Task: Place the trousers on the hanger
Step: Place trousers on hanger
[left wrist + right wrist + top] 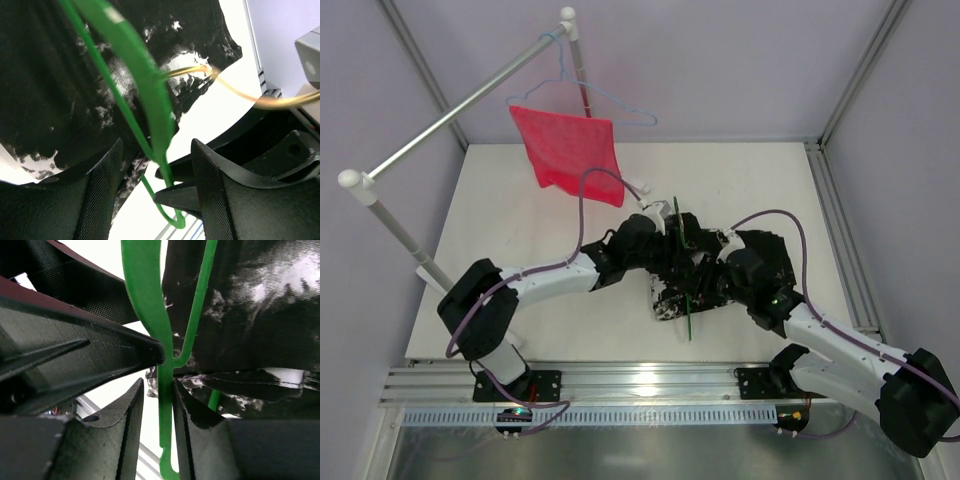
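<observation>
The right jaws are pulled in narrow around the neck of the hanger (145, 300), just below the hook. One of the fingers (192, 415) sits right against the green plastic, but there's a sliver of gap on the other side, so honestly I can't tell if that's a proper clamp or just a loose cage. The left jaws are clearly open: fingers (102, 190) spread wide either side of the hanger, not touching it and holding nothing. From above the hanger reads as a thin green line, so I'd guess it's tipped up on edge rather than lying flat. It's right up against the trousers (668, 300), which are bunched in a heap in the middle of the table (520, 220) between the two arms and mostly hidden under them. In the wrist views the black-and-white fabric sits beside and behind the green frame, and I can't make out a leg clearly fed through or folded over the bottom bar. So I'd call it partway: hanger and trousers are together, but the actual draping looks not yet done. The red cloth (570, 150) on its blue wire hanger (620, 105) is well apart at the back.
</observation>
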`<state>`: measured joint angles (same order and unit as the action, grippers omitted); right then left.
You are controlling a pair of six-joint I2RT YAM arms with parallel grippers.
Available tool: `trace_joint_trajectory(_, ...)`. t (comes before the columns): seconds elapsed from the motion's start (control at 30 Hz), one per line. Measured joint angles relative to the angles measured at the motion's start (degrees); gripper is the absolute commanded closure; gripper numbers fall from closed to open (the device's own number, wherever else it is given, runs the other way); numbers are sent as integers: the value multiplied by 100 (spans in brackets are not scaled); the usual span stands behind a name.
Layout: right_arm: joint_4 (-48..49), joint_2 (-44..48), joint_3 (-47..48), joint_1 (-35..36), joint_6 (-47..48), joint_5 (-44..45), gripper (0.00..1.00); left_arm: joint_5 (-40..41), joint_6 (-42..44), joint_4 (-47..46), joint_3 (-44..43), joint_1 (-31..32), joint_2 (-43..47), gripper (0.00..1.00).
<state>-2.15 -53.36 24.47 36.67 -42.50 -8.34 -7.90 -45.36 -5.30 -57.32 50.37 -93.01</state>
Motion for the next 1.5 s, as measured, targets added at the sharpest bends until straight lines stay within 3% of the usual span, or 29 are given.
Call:
trace_joint_trajectory(0.17,177,-90,-52,109,-101,31,70,417,68,44,-160,184,-13,45)
trace_joint_trajectory(0.37,236,-142,-122,168,-138,70,69,1056,26,313,-326,269,-214,64)
trace_joint_trajectory(0.53,-68,35,-122,186,-114,295,57,1414,-7,632,-457,278,-382,84)
trace_joint_trajectory(0.67,-599,372,11,160,37,603,42,1600,-70,778,-509,313,-382,99)
trace_joint_trajectory(0.7,-732,389,96,96,111,651,36,1663,-72,852,-509,310,-382,100)
trace_joint_trajectory(0.8,-927,240,431,-365,380,518,30,1779,-72,966,-509,275,-382,98)
trace_joint_trajectory(0.83,-927,160,525,-584,470,420,30,1788,-72,984,-509,275,-385,93)
trace_joint_trajectory(0.87,-920,50,623,-870,549,271,30,1794,-74,986,-509,275,-382,80)
trace_joint_trajectory(0.97,-885,-245,800,-1425,732,-24,29,1794,-37,977,-501,275,-382,65)
trace_joint_trajectory(1.13,-682,-763,844,-1888,942,-494,30,1788,46,905,-485,275,-389,63)
trace_joint_trajectory(1.33,-214,-1453,831,-2214,1091,-935,29,1722,107,811,-507,275,-553,69)
trace_joint_trajectory(1.5,118,-1969,831,-2251,1257,-1113,28,1683,125,811,-678,269,-887,100)
